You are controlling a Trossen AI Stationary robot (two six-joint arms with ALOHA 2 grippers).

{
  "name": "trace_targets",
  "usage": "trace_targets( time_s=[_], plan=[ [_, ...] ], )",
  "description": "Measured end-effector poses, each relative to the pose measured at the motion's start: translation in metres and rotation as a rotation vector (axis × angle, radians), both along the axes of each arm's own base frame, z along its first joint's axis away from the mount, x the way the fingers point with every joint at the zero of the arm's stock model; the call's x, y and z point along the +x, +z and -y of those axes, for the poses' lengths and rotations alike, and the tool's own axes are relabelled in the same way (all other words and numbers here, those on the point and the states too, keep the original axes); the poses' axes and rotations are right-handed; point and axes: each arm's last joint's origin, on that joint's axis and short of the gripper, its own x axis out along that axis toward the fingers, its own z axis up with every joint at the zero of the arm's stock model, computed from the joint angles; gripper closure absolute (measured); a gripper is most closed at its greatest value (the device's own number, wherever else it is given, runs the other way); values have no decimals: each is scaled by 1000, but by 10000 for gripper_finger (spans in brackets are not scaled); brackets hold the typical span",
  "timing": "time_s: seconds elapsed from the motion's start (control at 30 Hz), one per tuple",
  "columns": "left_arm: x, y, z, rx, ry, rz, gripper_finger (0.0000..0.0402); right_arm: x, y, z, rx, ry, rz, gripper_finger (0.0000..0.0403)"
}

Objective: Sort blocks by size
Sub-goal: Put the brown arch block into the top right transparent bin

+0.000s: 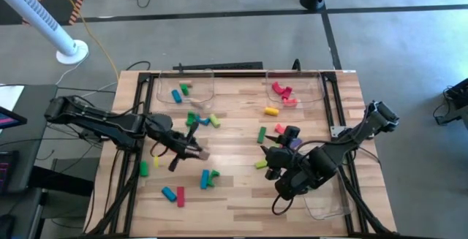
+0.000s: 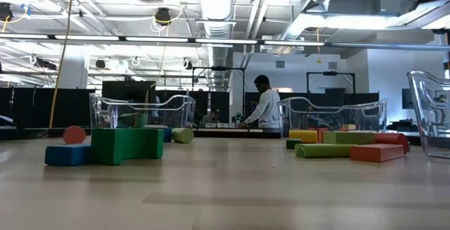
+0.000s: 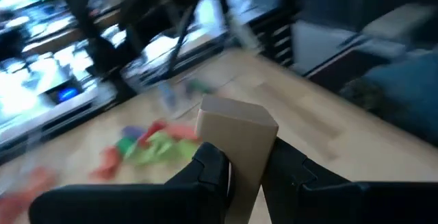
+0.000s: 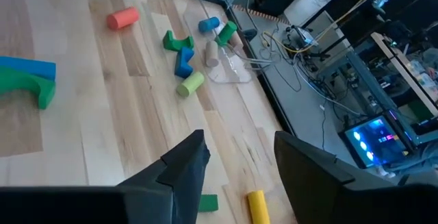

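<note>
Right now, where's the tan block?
The tan block is clamped in the left gripper, left of the table's centre in the high view, below the green and blue cluster.

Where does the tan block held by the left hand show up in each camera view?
High view: tan block at the left hand, left of table centre.
Low view: at the top edge, left of centre, blurred.
Left wrist view: centre, clamped between the fingers.
Right wrist view: not identifiable.
Shared landmark: wooden table.
</note>
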Motion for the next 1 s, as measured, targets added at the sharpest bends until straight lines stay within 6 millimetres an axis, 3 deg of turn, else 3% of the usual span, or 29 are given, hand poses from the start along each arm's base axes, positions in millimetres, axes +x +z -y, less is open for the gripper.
trace_targets(
  time_s=[0.27, 0.57, 0.77, 1.0],
  plan=[
    [-32, 18, 15, -41, -180, 37, 345, 4, 2, -4, 6, 43, 11, 192],
    [-64, 32, 15, -54, -187, 87, 345, 6, 3, -6, 18, 66, 6, 192],
    [-65, 32, 14, -34, -167, 91, 345, 7, 1, -7, 31, 79, -6, 192],
    [-48, 26, 16, 49, -87, 109, 345, 12, 1, -10, 19, 123, -5, 192]
  ],
)
